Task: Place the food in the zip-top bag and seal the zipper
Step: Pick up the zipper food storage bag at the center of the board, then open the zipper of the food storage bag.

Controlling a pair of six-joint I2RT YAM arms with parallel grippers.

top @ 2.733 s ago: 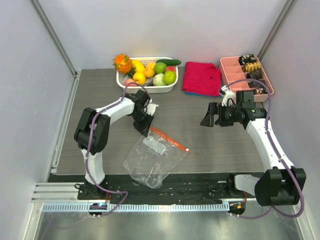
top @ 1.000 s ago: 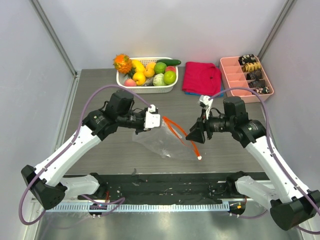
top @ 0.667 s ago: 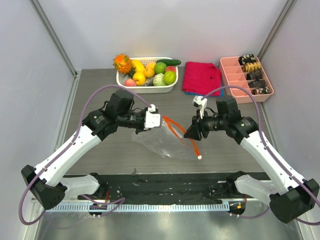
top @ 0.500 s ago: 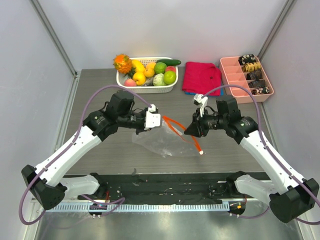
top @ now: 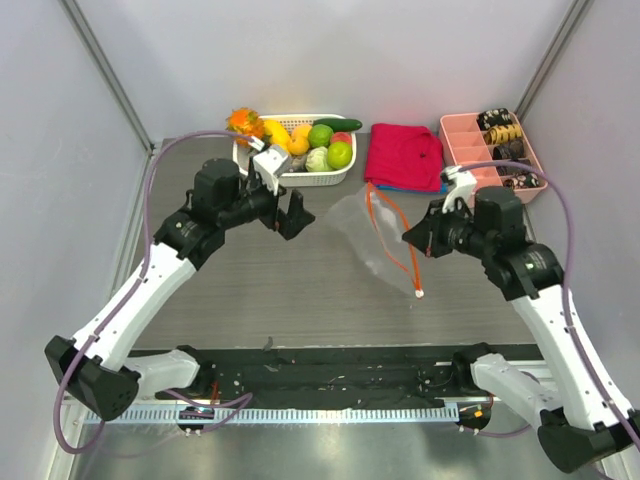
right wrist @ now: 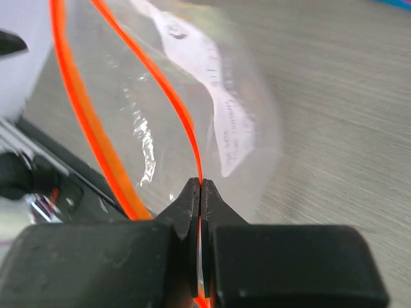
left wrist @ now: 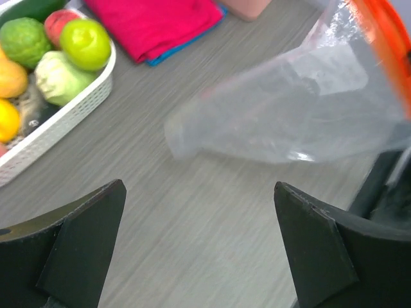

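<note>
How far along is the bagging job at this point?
Nothing is bagged yet: the zip-top bag is empty and the toy fruit sits in the white basket. In hand: the right gripper is shut on the orange zipper, holding the bag up with its mouth open; the left gripper is open and empty. Left: load the fruit, then seal the zipper.

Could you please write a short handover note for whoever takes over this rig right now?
Left pincer: open, empty, near the white basket.
Right pincer: shut on the zipper, holding the zip-top bag by its mouth edge, mouth open.
Toy fruit: all in the basket; the bag looks empty.
Done: bag gripped.
Left: load fruit, seal zipper.
</note>
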